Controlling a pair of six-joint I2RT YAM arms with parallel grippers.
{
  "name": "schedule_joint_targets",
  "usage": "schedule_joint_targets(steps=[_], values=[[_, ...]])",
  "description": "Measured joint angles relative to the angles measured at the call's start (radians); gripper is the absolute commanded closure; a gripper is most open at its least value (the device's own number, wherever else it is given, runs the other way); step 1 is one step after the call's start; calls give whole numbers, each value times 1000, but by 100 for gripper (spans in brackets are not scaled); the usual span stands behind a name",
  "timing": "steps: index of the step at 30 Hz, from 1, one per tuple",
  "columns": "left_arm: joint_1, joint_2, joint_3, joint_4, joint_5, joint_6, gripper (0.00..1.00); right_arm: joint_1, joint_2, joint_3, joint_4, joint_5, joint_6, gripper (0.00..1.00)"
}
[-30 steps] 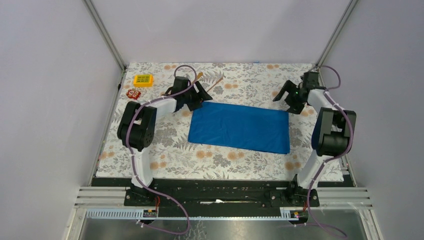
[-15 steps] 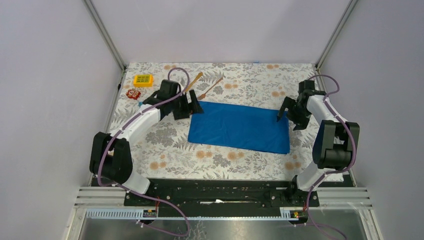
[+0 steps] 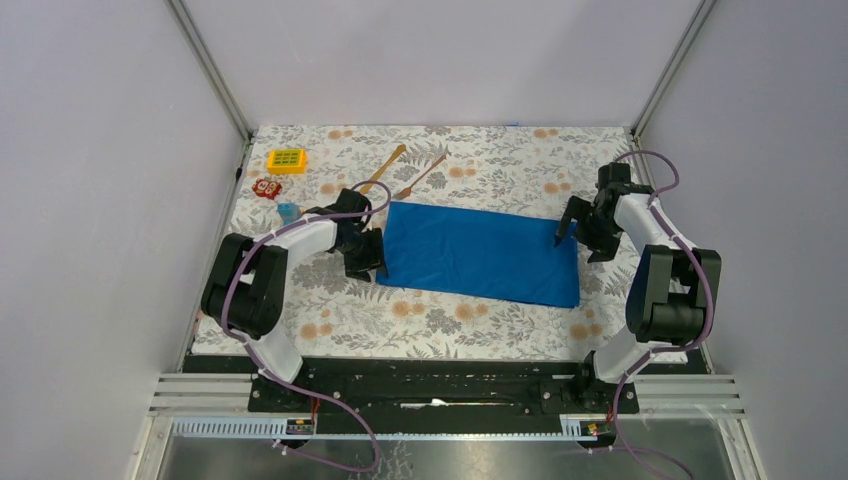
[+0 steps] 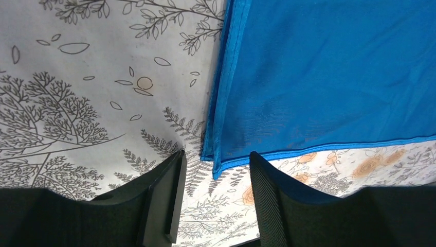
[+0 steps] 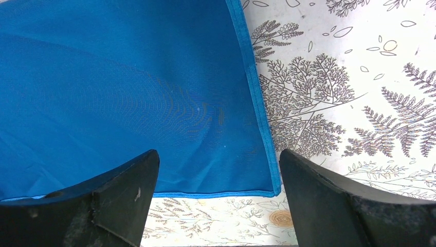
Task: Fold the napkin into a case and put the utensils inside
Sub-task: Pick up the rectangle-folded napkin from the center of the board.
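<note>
Noting the change first: we are seeing the left arm drawing back from the far side of the table, where it was hanging close to the utensils (image 3: 422, 174), and dropping low beside the left edge of the napkin (image 3: 480, 255); the right arm, having come down from the far right corner of the floral table cover (image 3: 330, 320), is now holding the same spot at the napkin's right end; the napkin itself is not shifting, still lying flat as a wide blue rectangle in the middle of the table, one fold short of a narrow case; the utensils are lying untouched just beyond its far left corner, well apart from both grippers

We are reading this as both arms setting up to pinch the two ends for the next fold; no cloth is being lifted yet

Pose, left: elbow folded back towards its base, wrist low over the table; the left gripper (image 4: 213, 170) is narrowing but its jaws are still standing apart, with a left corner of the napkin lying in the gap, nothing clamped

Pose, right: forearm reaching in from the right wall, wrist tilted down; the right gripper (image 5: 218, 170) is standing wide apart, straddling a right corner of the cloth, which the top view is placing at the far side; its fingers are not yet touching the hem, as far as we are able to tell
</note>
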Motion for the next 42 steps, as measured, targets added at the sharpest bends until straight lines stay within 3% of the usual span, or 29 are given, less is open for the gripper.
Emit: schedule_joint_targets(steps=[6,12,16,24,29,38,42], values=[[0,32,-3,29,33,-16,68,0,2,0,6,8,-18,8],[-22,-39,-113,115,71,-75,80,1,45,2,6,35,-45,10],[-40,-102,-185,113,77,-106,82,0,82,13,-5,57,-69,12],[-42,-150,-221,87,73,-115,88,14,175,102,-13,25,-135,34],[-42,-150,-221,93,74,-119,92,55,242,133,-35,28,-159,40],[-42,-151,-240,119,78,-132,99,93,261,140,-62,42,-170,24],[-41,-161,-256,139,85,-140,100,114,262,140,-68,66,-169,22]])
